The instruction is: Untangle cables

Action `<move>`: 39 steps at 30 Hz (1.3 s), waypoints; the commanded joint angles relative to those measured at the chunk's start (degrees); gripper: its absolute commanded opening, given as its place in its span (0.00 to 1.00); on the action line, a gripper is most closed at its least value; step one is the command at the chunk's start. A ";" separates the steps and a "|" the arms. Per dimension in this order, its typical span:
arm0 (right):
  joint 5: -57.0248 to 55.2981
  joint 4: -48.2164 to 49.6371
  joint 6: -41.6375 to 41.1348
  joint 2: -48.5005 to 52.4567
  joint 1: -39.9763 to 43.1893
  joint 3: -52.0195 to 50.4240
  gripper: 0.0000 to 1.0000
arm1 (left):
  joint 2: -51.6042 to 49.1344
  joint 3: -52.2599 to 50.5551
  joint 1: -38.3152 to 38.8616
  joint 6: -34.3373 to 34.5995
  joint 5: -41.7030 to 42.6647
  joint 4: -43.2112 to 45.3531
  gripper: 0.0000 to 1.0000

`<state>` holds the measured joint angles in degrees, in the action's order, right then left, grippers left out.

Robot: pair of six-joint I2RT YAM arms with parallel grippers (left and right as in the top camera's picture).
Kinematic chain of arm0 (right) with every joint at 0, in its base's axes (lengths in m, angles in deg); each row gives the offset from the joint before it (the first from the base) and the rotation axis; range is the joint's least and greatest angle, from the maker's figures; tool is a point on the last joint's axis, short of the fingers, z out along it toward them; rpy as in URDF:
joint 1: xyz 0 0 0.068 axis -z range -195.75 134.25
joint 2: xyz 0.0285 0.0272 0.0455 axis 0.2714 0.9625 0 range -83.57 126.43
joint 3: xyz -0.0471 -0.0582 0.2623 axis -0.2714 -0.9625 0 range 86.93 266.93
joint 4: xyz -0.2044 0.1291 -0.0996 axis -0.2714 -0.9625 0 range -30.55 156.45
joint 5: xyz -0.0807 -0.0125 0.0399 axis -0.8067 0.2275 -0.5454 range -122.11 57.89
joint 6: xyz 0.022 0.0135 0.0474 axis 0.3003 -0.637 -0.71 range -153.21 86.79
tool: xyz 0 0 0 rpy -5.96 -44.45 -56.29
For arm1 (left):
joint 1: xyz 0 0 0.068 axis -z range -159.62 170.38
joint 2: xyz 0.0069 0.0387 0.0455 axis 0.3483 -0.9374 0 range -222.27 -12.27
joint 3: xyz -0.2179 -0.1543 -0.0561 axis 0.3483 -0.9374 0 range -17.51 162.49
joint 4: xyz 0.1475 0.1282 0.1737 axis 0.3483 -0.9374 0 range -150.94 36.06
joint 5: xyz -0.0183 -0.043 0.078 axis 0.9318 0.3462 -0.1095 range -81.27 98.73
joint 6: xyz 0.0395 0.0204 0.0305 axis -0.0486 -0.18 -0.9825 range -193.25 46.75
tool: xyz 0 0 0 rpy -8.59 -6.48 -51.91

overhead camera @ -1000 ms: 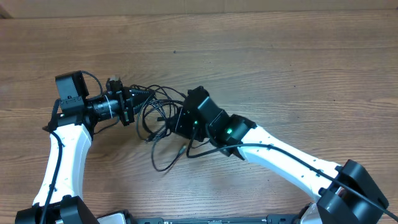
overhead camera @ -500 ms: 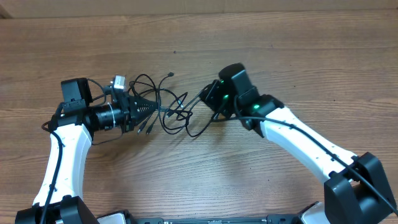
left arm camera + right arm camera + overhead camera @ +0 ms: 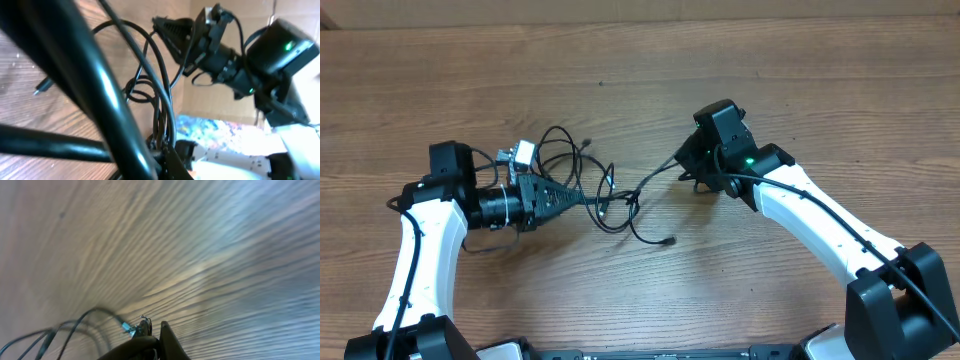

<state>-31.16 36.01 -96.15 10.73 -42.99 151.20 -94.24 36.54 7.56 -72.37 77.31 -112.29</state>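
Between the arms: cables [image 3: 605, 195] drawn out across the wooden table [image 3: 800, 80], from my left gripper [image 3: 582, 198] to my right gripper [image 3: 680, 162].
Left fingers: pinched together, closed on the cables at the tip. My left wrist view shows several strands [image 3: 161, 100] running together into the jaws.
Right fingers: closed to a point on one strand that slants down toward the middle. That wrist view is smeared; I make out a small plug [image 3: 132, 326] just beside the tips.
Knot: a small snarl [image 3: 622, 196] sits between the grippers, nearer the left one. I cannot count the strands crossing in it.
Loops: wide open loops [image 3: 555, 150] lie just above the left gripper.
Loose ends: one plug end [image 3: 668, 241] lies free on the wood below the knot; another end [image 3: 588, 141] points up by the loops.
Progress: partway, by my reading. The bundle is spread open rather than balled up.
Left to do: the knot is not undone and no cable lies apart from the rest, so each strand has yet to be worked out.
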 commanded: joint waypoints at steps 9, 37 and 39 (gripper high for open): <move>-15.50 -7.96 0.17 -0.70 1.01 -0.09 0.04 | 0.66 0.55 0.11 -20.61 -13.99 -12.90 0.04; -32.00 -23.10 -0.07 -0.70 1.62 -0.09 0.04 | 0.66 0.55 0.11 -25.51 -19.56 -14.49 0.04; -31.95 -23.06 -0.09 -0.70 1.62 -0.09 0.04 | 0.66 0.55 0.11 -24.87 -21.11 -14.43 0.04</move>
<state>-57.04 13.15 -95.93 10.73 -42.99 151.20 -94.24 36.54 7.65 -96.00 61.81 -126.43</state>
